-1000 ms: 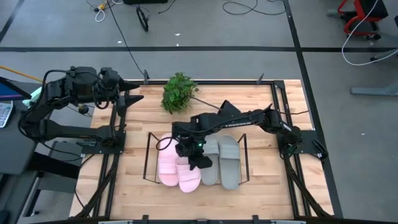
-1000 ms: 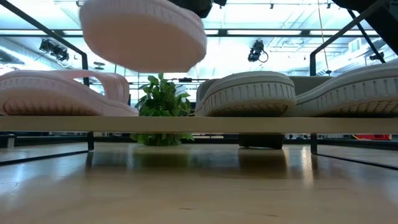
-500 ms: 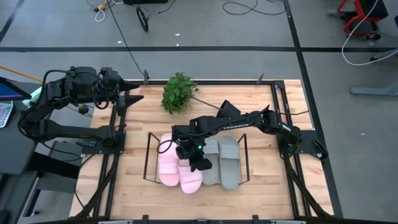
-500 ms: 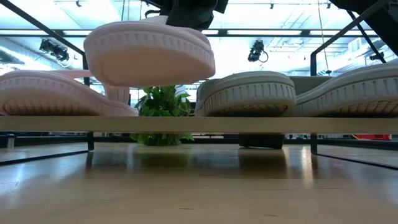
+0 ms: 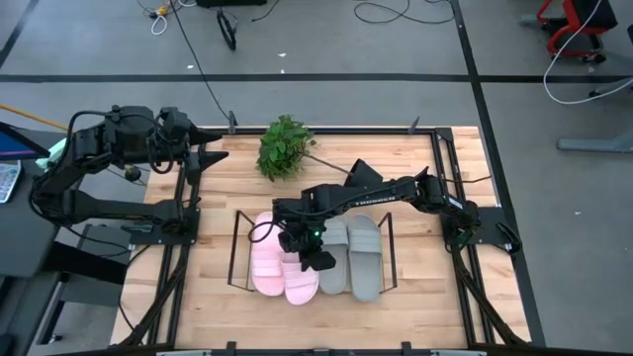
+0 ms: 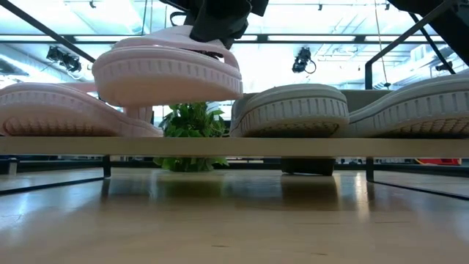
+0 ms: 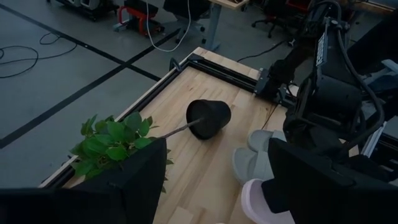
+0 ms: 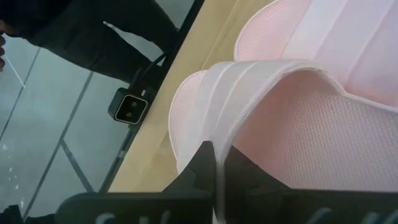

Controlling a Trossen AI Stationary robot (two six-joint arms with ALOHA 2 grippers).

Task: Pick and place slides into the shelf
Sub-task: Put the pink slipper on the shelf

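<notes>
Wooden desk (image 5: 218,213) sits inside black rails on a grey floor strewn with cables; a plant (image 5: 284,146) in a black pot (image 7: 208,118) lies tipped over at the far side. Status: close to done. Shelf (image 5: 236,247), the low wooden board with black wire ends mid-desk, already carries three slides flat on it: one pink slide (image 5: 266,259) at its left end, and the two grey-green slides (image 5: 363,257) side by side at its right. Fourth one, the second pink slide (image 5: 301,279), is in the slot between them but not seated yet. Low view shows its sole (image 6: 167,75) hanging tilted above the shelf board, clear of it, overlapping the neighbouring pink one from that angle. Right gripper (image 5: 309,249) is directly over it, pinching the wide strap (image 8: 249,93); right wrist view shows the dark fingers (image 8: 202,163) pressed on the strap edge with the footbed underneath. Left gripper (image 5: 213,158) is parked at the desk's far-left corner, fingers spread, holding nothing, well apart from the shelf. Left to do, by my read: lower the last slide the short way onto the wooden board, let go, pull the arm out. Slot looks tight between the pink and grey-green neighbours, so it may nudge one on the way down.
</notes>
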